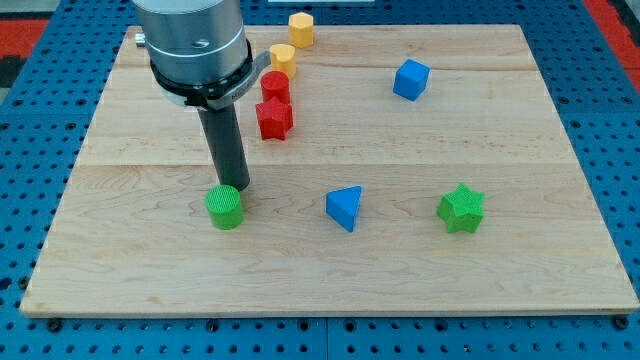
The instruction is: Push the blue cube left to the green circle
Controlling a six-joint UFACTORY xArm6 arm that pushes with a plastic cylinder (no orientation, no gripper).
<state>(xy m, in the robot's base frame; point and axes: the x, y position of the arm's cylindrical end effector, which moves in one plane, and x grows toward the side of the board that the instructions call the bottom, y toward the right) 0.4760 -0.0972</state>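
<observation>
Nearest the view's bottom on the desk (150, 285), the green circle (225, 207) sits left of a blue triangular block (345, 207) and a green star (461, 208). My tip (236, 189) rests just behind the green circle, touching or almost touching it. I carry no fingers, only this rod, and it holds nothing. Farther up stand a red star (274, 119), a red cylinder (275, 86) and two yellow blocks (283, 58) (301, 29). The blue cube (411, 79) lies well apart, toward the view's upper right.
</observation>
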